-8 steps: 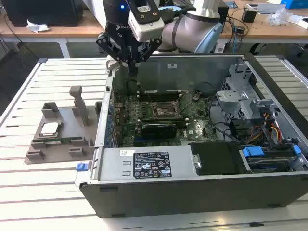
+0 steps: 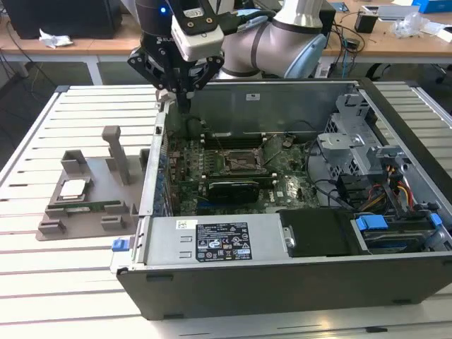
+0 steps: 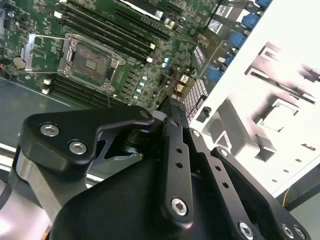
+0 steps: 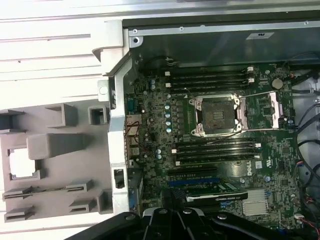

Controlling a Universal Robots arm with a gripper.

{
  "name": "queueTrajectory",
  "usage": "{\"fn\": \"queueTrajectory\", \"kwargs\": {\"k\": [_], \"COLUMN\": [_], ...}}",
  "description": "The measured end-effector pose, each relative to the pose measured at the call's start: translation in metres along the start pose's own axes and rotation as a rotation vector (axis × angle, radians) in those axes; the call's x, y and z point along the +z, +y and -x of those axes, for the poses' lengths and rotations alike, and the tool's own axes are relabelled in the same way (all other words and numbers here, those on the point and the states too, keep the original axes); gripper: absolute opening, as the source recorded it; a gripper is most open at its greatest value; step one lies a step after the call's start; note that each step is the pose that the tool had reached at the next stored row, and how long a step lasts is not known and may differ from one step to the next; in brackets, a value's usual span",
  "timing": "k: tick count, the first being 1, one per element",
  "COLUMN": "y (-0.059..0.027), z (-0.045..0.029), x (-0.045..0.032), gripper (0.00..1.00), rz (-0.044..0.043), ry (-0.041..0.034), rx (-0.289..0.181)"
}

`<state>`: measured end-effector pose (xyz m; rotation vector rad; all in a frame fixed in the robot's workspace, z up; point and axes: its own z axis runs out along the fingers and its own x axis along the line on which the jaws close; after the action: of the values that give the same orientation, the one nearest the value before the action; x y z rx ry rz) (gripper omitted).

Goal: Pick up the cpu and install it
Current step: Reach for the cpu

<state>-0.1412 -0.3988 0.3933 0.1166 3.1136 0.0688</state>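
I am holding my black tool (image 2: pixel 181 99) closed and empty over the open grey metal computer case's (image 2: pixel 282 286) rim, silvery square cpu (image 2: pixel 73 188) sitting in the grey plastic holder (image 2: pixel 53 213) on the white slatted worktop (image 2: pixel 42 282)
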Motion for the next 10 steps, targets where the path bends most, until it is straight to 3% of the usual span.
{"fn": "queueTrajectory", "kwargs": {"k": [10], "y": [-0.0017], "z": [-0.0227], "x": [-0.0006], "gripper": [0.11], "rz": [0.0], "ry": [0.0001], "rx": [0.0]}}
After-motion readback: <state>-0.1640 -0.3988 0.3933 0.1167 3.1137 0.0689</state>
